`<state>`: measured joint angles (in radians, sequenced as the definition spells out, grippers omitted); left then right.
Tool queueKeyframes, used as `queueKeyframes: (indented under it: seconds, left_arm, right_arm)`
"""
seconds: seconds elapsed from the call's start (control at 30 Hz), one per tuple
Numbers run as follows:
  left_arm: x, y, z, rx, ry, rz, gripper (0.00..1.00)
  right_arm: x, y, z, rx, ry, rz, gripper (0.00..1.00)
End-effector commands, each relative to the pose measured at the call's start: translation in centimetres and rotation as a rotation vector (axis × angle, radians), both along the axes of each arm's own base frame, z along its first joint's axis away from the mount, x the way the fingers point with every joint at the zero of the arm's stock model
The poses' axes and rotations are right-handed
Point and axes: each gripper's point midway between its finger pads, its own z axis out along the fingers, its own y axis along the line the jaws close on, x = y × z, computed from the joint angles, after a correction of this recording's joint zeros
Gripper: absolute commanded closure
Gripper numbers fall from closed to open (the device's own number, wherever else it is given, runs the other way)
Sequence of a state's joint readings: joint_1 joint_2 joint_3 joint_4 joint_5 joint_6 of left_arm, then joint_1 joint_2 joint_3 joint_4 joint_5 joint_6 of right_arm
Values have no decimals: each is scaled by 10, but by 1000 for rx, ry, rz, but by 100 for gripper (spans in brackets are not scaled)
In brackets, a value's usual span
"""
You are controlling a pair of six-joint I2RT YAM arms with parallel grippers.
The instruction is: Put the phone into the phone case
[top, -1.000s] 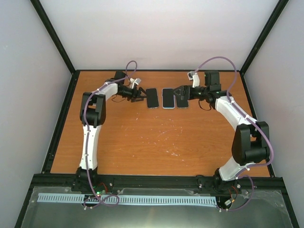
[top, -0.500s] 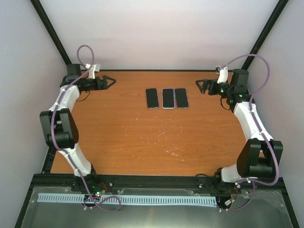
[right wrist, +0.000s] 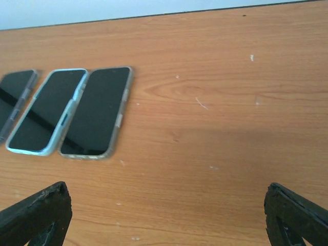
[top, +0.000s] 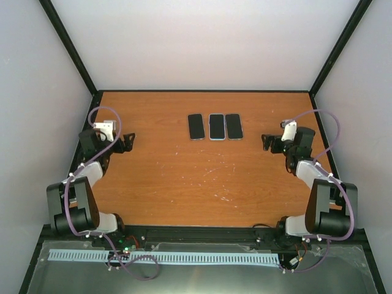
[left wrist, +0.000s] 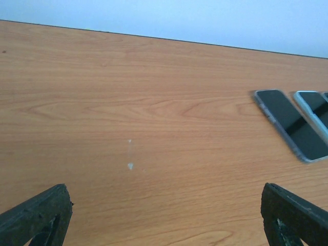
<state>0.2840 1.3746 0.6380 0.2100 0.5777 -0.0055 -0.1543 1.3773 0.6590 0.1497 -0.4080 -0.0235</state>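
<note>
**A:** At the far middle of the table (top: pixel 202 184), what lay there?

**B:** Three phones in a row, screens up: the left-hand phone (top: pixel 196 126), the middle phone (top: pixel 217 126) and the right-hand phone (top: pixel 234 125). All were flat slabs of dark glossy glass with rounded corners. The middle and right-hand ones lay edge to edge, and the left-hand one lay just beside them.

**A:** Were they cased?

**B:** The middle one had a pale blue rim. The right wrist view showed a greyish, translucent rim with side buttons on the right-hand phone, and a smoky clear rim on the left-hand one. From overhead, the blue rim stood out most.

**A:** And the left wrist view?

**B:** It caught the left-hand phone and the middle one, blurred and cut off at the frame's edge. The tabletop was orange-brown wood grain flecked with small white scuffs.

**A:** The grippers?

**B:** The left gripper (top: pixel 130 141) sat at the table's left side and the right gripper (top: pixel 266 141) at its right, both well apart from the phones. Both had their jaws spread wide with nothing between them. The rough black fingertips (right wrist: pixel 36 212) showed only at the bottom corners.
</note>
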Motion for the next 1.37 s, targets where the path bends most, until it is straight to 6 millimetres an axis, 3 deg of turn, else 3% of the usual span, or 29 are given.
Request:
queueKeyframes:
  seconds: [0.0, 0.1, 0.17, 0.33, 0.47, 0.67, 0.73, 0.8, 1.33]
  left_arm:
    - [11, 20, 36, 96, -262, 113, 0]
    - [-1, 23, 21, 95, -305, 156, 0]
    - [-13, 22, 22, 130, -400, 169, 0]
    - [-16, 24, 31, 165, -476, 182, 0]
    - [-16, 20, 17, 179, -472, 166, 0]
    - [-18, 21, 14, 186, -481, 190, 0]
    - [-18, 21, 14, 187, -483, 190, 0]
    - [-18, 21, 14, 187, -483, 191, 0]
    - [-18, 21, 15, 186, -483, 190, 0]
  right_arm:
    - [15, -20, 19, -107, -219, -73, 0]
    - [12, -20, 14, -82, -263, -88, 0]
    - [10, -17, 11, -58, -292, -86, 0]
    - [5, -15, 3, -46, -342, -90, 0]
    - [-2, -12, 5, -57, -367, -77, 0]
    - [-21, -3, 8, -115, -462, -84, 0]
    - [-21, -4, 9, -117, -509, -113, 0]
    - [-14, -1, -3, -138, -421, -93, 0]
    - [-10, -1, -3, -149, -420, -108, 0]
